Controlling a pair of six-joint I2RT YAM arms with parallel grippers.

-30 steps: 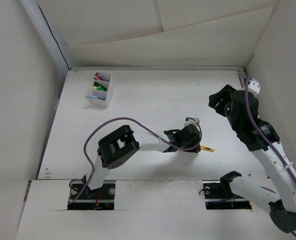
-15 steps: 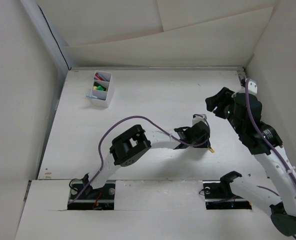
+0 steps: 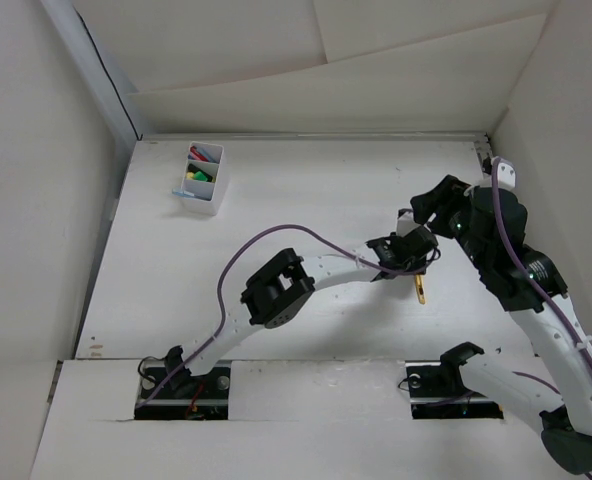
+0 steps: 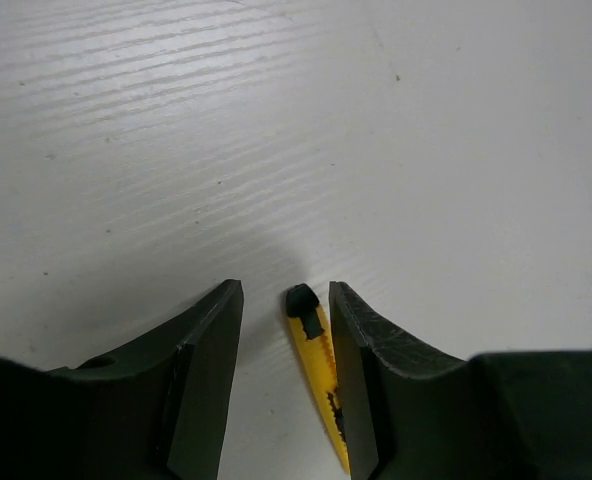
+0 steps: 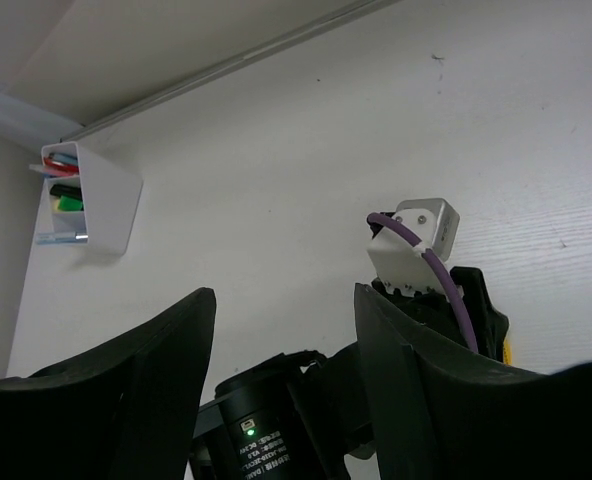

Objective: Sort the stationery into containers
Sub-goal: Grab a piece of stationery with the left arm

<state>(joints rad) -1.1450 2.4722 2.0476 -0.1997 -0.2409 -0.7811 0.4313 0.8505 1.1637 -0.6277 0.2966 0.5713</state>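
The box [image 3: 202, 178] stands at the far-left corner of the bench [image 3: 306, 210], with red, green and blue pieces already in its compartments. It is well apart from the one loose pen [image 3: 419, 289], which lies to the right of centre. The left arm [image 3: 326, 272] reaches across to it. In the wrist view its jaws stand apart with the yellow, black-tipped pen [image 4: 319, 372] flat on the bench between them. The pen lies slanted and close against the right-hand finger, not centred. Closing from here may shove or roll it sideways. It may also catch only the black tip, so the pen swings or slips out on the long carry back to the box. A pen held crooked would likely catch a thin partition or land in the wrong compartment. Further right, the right arm [image 3: 496, 245] hangs just beside the left wrist with its jaws apart and holding nothing. Lifting straight up risks the two arms or the purple cable [image 3: 276, 235] snagging.
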